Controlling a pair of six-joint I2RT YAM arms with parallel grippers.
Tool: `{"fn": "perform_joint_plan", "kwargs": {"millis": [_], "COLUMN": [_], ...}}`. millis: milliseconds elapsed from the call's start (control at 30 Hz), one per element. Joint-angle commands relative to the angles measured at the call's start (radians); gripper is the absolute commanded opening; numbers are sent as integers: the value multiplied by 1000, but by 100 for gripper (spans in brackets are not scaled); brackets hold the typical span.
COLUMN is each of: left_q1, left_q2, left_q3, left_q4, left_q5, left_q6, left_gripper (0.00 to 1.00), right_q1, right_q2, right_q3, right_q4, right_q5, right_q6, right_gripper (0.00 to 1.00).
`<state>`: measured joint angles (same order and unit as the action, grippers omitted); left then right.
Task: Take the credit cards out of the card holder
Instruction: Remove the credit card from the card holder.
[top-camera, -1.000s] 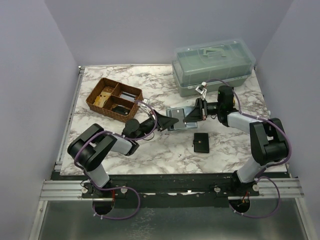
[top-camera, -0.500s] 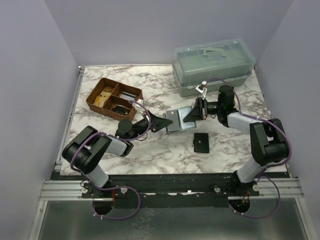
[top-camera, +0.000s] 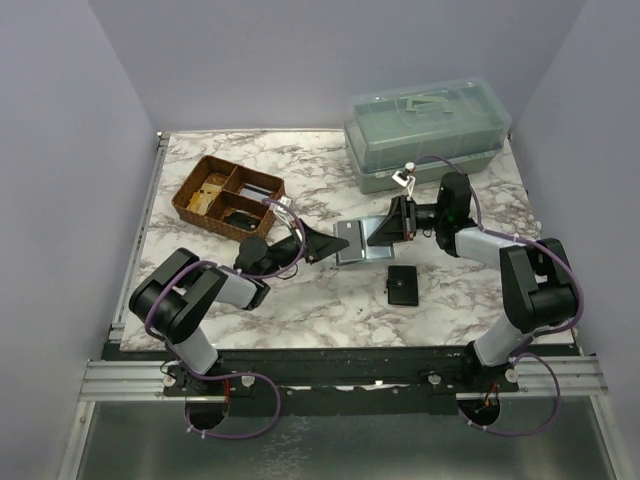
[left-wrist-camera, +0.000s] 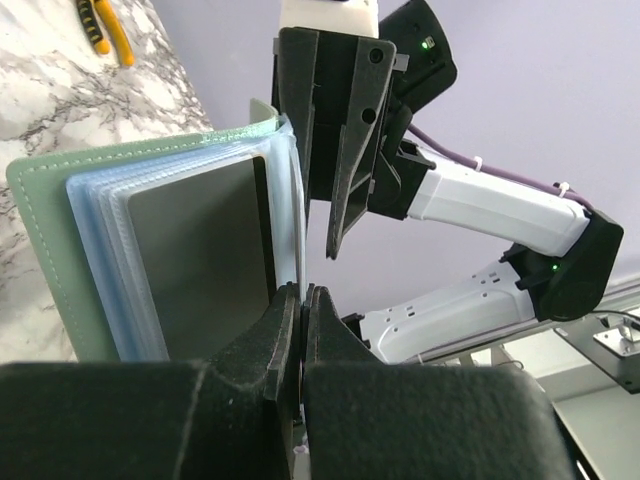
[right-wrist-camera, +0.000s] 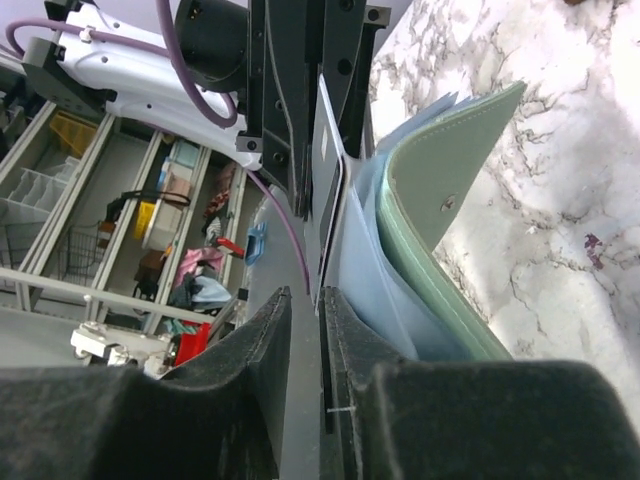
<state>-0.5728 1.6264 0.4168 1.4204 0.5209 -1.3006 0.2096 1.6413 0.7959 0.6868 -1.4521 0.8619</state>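
- Mid-table, btwn the two grippers, the card holder (top-camera: 352, 245) is open, its green cover bent back and the clear sleeves fanned out; it is lifted off the table
- left arm (top-camera: 225, 288): raised, stretched fwd and to the right from its base, forearm well above the marble, wrist aimed at the card holder's left side
- left gripper (left-wrist-camera: 300, 305): jaws pressed together, no gap in its own wrist cam; the pinch sits at the lower corner of a dark grey-brown card (left-wrist-camera: 200, 260) in the front sleeve; the right wrist cam shows a thin card edge running up btwn its fingers
- right arm (top-camera: 480, 242): elbow up near the right table edge, forearm reaching left and a bit back, wrist facing the left gripper head-on
- right gripper (right-wrist-camera: 305, 320): jaws a narrow slit apart; a thin leaf edge runs down into the slit, can't tell if the pads touch it; green cover just beside its right finger
- black wallet (top-camera: 402, 285): flat on the table, on the near side of the card holder, apart from both grippers
- wicker basket (top-camera: 191, 181) back left, lidded plastic box (top-camera: 425, 130) back right behind the right arm
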Motion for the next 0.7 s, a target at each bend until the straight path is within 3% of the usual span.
{"fn": "perform_joint_plan", "kwargs": {"millis": [0, 167, 367, 533, 667], "left_q1": [-37, -62, -93, -99, -102], "left_q2": [37, 67, 115, 114, 109], "left_q3": [63, 89, 134, 141, 147], "left_q4": [94, 94, 105, 133, 133], "left_q5": [30, 20, 18, -6, -14], "left_q6": [2, 9, 5, 3, 3], "left_gripper": [0, 0, 0, 0, 0], "right_q1": [14, 14, 21, 21, 22], "right_q2": [-10, -5, 1, -9, 0], "right_q3": [35, 44, 49, 99, 104], "right_q4": [-132, -183, -213, -435, -446], "right_q5": [3, 28, 41, 136, 147], "right_q6": [-107, -140, -156, -321, -333], "right_gripper": [25, 42, 46, 51, 53]}}
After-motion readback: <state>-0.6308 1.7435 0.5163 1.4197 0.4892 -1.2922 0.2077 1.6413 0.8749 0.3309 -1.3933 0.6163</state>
